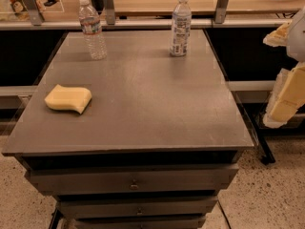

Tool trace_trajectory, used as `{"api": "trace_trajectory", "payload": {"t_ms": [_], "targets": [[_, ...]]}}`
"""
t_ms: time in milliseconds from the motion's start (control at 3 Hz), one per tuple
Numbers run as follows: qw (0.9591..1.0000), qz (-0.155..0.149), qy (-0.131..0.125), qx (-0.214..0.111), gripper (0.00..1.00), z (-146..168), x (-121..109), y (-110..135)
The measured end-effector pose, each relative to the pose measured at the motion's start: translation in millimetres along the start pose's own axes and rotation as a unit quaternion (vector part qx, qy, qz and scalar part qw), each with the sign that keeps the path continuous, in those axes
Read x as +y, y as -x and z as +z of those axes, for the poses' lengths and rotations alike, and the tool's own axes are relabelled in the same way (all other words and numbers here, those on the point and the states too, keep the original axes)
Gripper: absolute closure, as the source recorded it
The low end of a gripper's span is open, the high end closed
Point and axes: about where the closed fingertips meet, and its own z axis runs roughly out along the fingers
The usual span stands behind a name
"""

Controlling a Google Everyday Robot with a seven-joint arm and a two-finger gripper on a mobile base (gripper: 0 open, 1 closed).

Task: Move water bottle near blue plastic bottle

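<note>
The water bottle [93, 30] is clear and ribbed with a white cap and a narrow red-and-white band. It stands upright at the table's back left. The blue plastic bottle [180, 26], bluish with a large printed label, stands upright at the back, right of centre. They are well apart. My gripper [272, 78] hangs off the table's right edge, far from both bottles. Its cream fingers [286, 99] stand apart with nothing between them.
A yellow sponge [68, 98] lies on the left of the grey table [143, 109]. The table has drawers below its front edge. A wooden shelf with metal posts [143, 4] runs behind the table. A speckled floor lies around it.
</note>
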Motion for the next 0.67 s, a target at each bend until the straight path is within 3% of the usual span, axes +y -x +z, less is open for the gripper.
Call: {"api": "trace_trajectory", "payload": {"t_ms": [333,667], "targets": [[0.9984,0.010,0.002,-0.055,0.00,6.3,-2.3,-7.6],[0.9903,0.032,0.013,-0.134,0.00,17.0,-0.8,-1.2]]}}
